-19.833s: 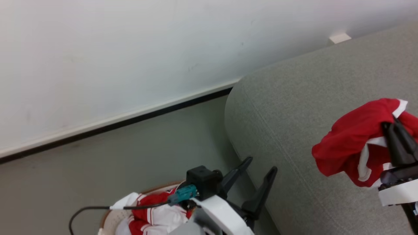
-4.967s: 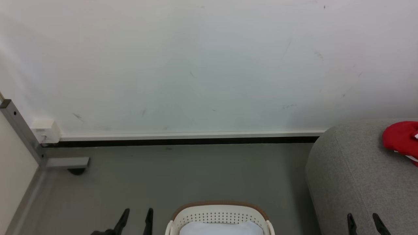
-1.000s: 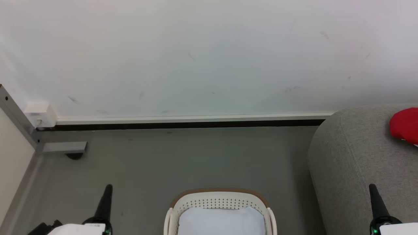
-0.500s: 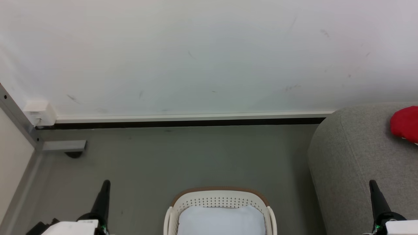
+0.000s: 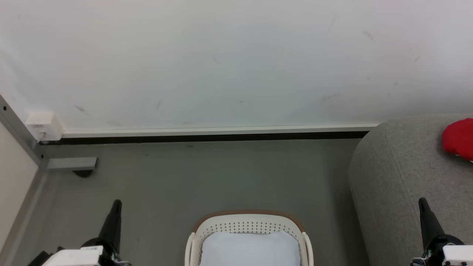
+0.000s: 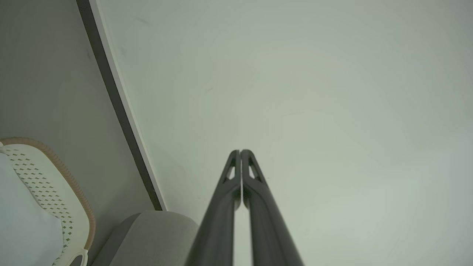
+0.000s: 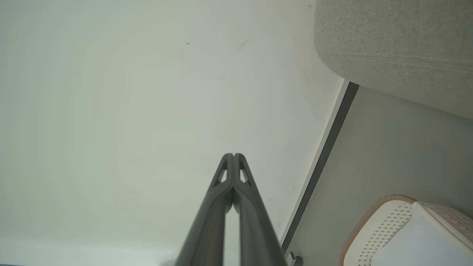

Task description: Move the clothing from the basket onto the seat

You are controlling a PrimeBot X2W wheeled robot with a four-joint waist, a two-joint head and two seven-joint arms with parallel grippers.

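Grey floor [image 5: 207, 177] held the laundry basket [image 5: 249, 216], bottom middle. The red jersey [image 5: 459, 138] lay on the sofa [image 5: 391, 177], far right. The left hand [image 6: 241, 151] and right hand [image 7: 233, 154] were each closed, far apart.

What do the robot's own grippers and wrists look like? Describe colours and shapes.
The left gripper and right gripper look alike: each has two long, slim, dark grey fingers tapering to a narrow tip, with a small triangular cut-out near each tip. In the head view, a white wrist casing sits behind the left gripper, another behind the right.
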